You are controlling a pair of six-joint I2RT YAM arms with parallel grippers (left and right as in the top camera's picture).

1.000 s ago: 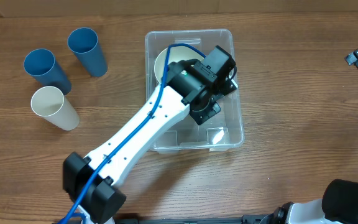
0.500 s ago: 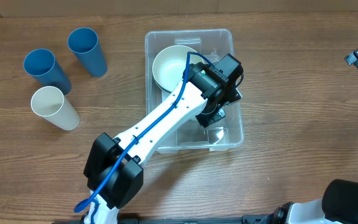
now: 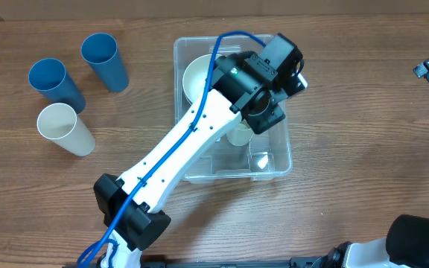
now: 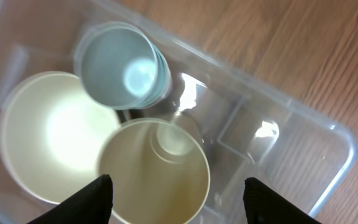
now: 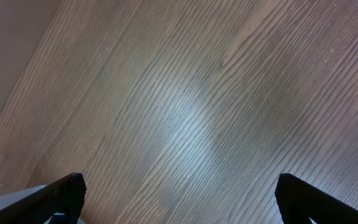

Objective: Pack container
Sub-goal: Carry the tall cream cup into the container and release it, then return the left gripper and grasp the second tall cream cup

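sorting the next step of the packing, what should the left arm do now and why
Probably move the left claw from above the container across to the white cup: it is open, the cream cup stands unheld below it, and a white cup waits outside on the table.

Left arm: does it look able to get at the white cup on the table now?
Probably yes. The left gripper is open and empty above the container, and the white cup stands uncovered on the table; a blue cup stands close beside it.
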